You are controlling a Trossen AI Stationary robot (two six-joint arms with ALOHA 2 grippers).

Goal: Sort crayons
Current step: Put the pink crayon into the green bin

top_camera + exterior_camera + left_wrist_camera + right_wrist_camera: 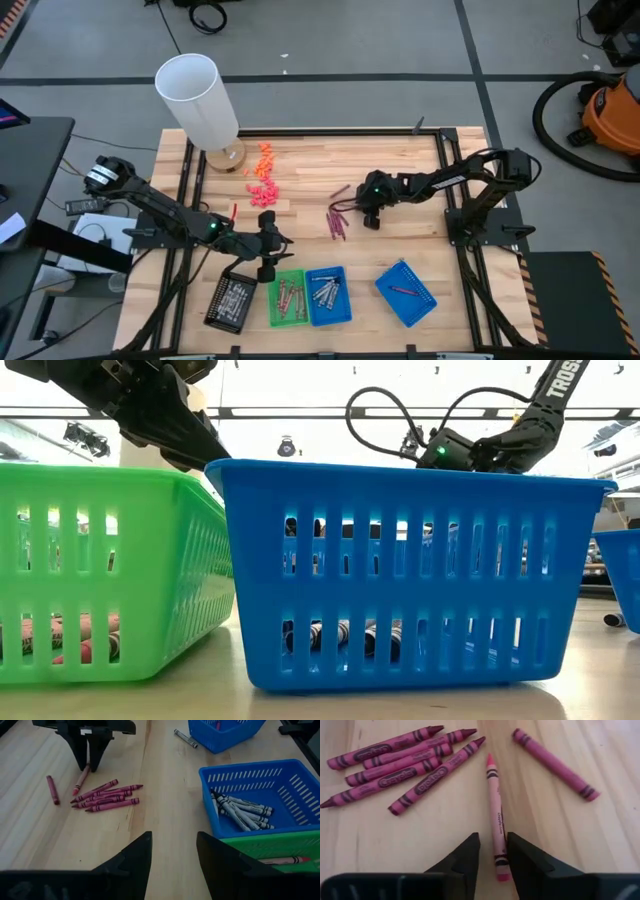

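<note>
Magenta crayons [395, 770] lie in a loose pile on the table's middle [337, 222], with a single one [555, 765] beside them. My right gripper [492, 855] is down at the table, open. Its fingers stand on either side of the flat end of a pink-red crayon [496, 815] that lies flat; the left wrist view shows this from the front [89, 765]. My left gripper [172, 855] hovers open with nothing between its fingers, near the green tray [270, 845] and the blue tray [300, 785] holding silver-grey crayons [240, 807]. My right gripper comes from above on a slant, its fingers along the pink-red crayon at its flat end [501, 862]. One finger [520, 857] stands right against the crayon; a gap shows at the other. I cannot tell whether it touches. The crayon lies flat on the table.
A second blue tray [406, 292] stands at the near right, a grey crayon [186, 738] beside it. A dark red crayon [51, 790] lies apart from the pile. A black tray [230, 303] is at the near left. A white cylinder [200, 100] and orange bits [263, 170] stand far left.
</note>
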